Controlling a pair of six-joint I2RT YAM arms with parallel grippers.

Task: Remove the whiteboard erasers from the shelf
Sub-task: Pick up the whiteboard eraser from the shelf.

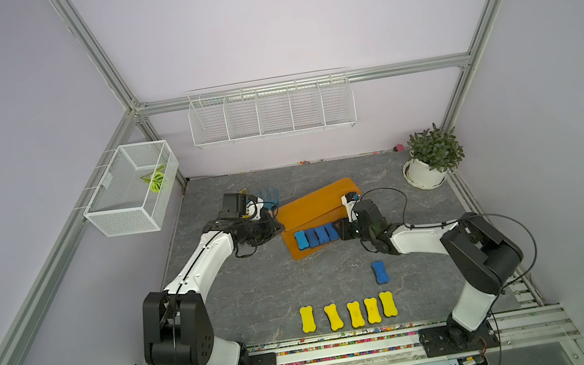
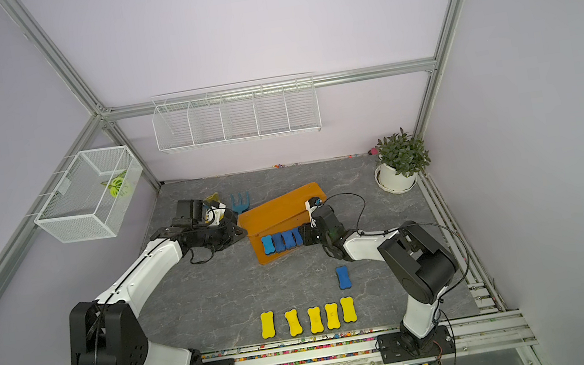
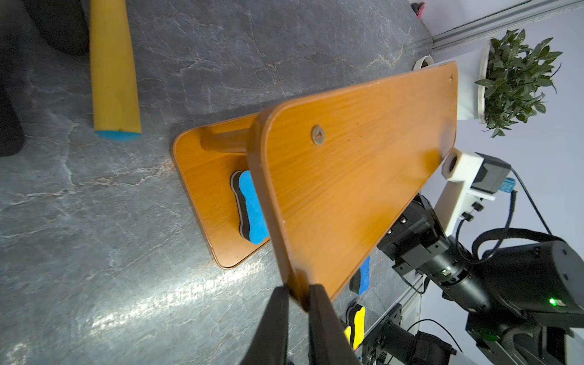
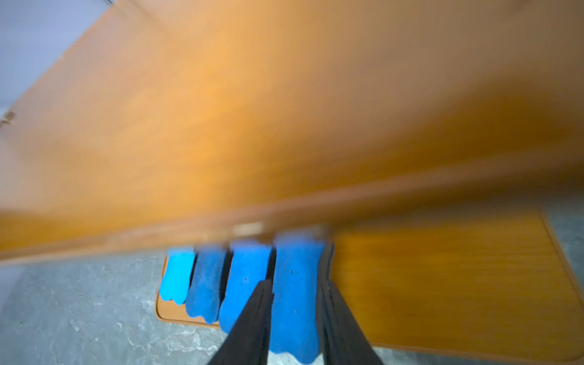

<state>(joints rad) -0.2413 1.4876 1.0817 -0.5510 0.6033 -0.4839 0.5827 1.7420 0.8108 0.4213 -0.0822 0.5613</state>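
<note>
The orange-brown shelf [image 1: 316, 203] [image 2: 278, 208] lies slantwise mid-table. My left gripper [image 3: 298, 294] [image 1: 276, 225] is shut on the corner edge of its upper tier [image 3: 363, 158]. Several blue whiteboard erasers [image 1: 313, 238] [image 2: 279, 242] stand in a row on the lower tier. My right gripper [image 4: 297, 284] [image 1: 339, 229] is shut on the blue eraser [image 4: 295, 300] at the right end of that row, one finger on each side. Another blue eraser [image 1: 379, 272] lies on the table. Several yellow erasers [image 1: 355, 314] [image 2: 315, 319] form a row near the front edge.
A blue toy rake [image 1: 269, 195] with a yellow handle [image 3: 113, 69] lies behind the left gripper. A potted plant [image 1: 429, 160] stands at the back right. A white wire rack [image 1: 270, 110] hangs on the back wall, and a mesh basket [image 1: 132, 186] on the left.
</note>
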